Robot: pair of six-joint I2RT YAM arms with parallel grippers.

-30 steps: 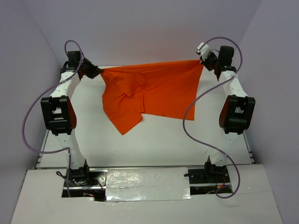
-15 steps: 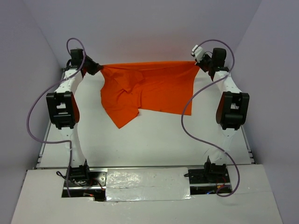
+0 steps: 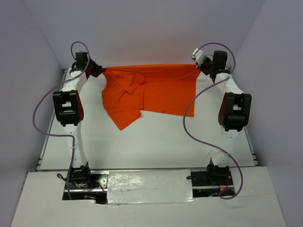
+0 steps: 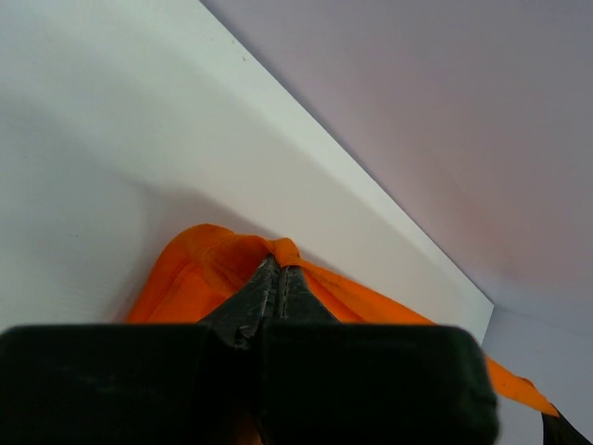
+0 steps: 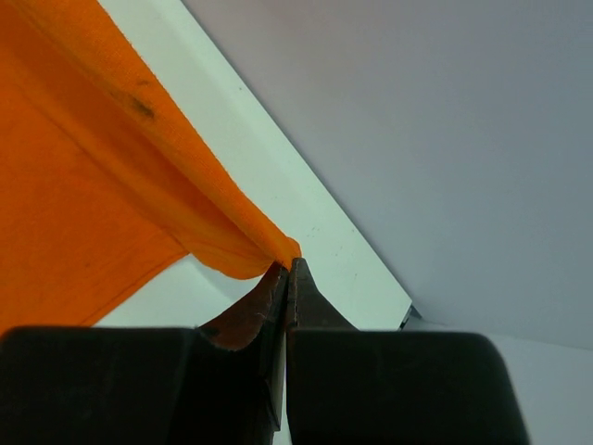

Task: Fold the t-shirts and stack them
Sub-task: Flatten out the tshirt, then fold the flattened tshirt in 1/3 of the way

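The orange t-shirt (image 3: 151, 90) hangs stretched between both grippers at the far end of the white table, its lower part crumpled on the left and trailing toward the table. My left gripper (image 3: 101, 71) is shut on its left corner; in the left wrist view the cloth (image 4: 195, 269) bunches round the gripper (image 4: 280, 264). My right gripper (image 3: 200, 65) is shut on the right corner; in the right wrist view the shirt (image 5: 83, 185) runs up left from the gripper (image 5: 289, 267).
The white table (image 3: 156, 142) is walled by grey panels at the back and both sides. Purple cables (image 3: 189, 118) loop off both arms. The arm bases stand at the near edge.
Both arms have lowered the shirt a little, keeping its top edge stretched. The hanging lower part has shifted back.
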